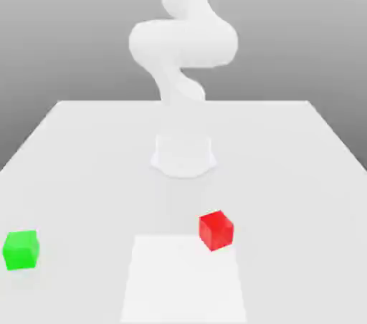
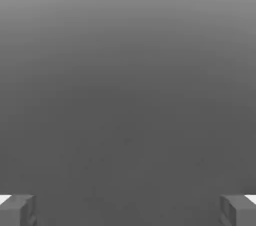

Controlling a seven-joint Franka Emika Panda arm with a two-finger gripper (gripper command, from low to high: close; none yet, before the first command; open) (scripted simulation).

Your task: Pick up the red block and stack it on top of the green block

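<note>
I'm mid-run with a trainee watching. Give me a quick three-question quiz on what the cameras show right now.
1. True or false: the small red cube already sits on the small green cube.
2. In the exterior view, which cube lies nearer the picture's left edge? A) red B) green
3. Fill in: in the hand view, the gripper has its fingertips spread wide, so it is ____.

Key: 1 false, both rest apart on the white table. 2 B. 3 open, nothing between the fingertips.

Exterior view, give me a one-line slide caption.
White robot arm stands behind a small red cube and a small green cube, apart on the white table.
</note>
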